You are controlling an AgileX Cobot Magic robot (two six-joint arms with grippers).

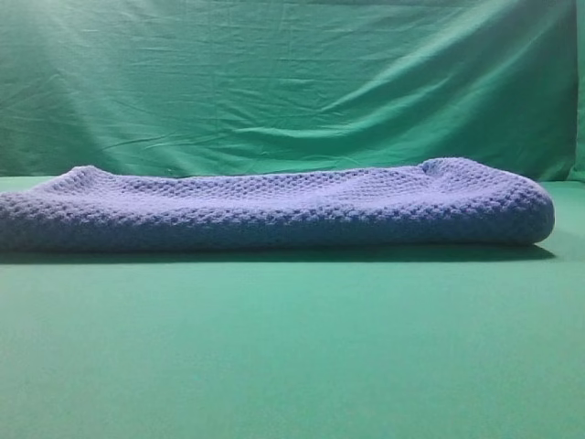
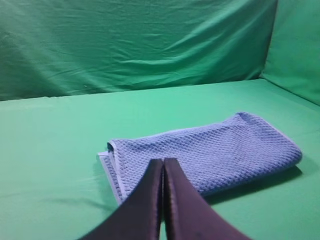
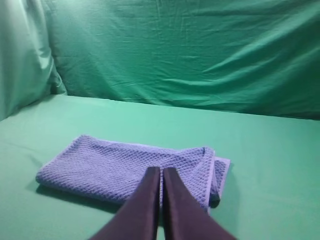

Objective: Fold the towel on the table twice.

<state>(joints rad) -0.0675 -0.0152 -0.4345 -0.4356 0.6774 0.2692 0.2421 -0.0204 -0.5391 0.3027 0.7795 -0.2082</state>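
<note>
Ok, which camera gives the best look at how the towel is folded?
The left wrist view: it looks down on the whole towel, with stacked layer edges at one end and the rounded fold at the other. The right wrist view shows it similarly from the other side; the exterior high view sees it only low and side-on.

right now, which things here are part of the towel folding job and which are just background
Part of the job:
- towel, lying folded
- table under it
- left tool, shut, holding nothing
- right tool, shut, holding nothing

Just there:
- wrinkled green backdrop behind the table
</note>
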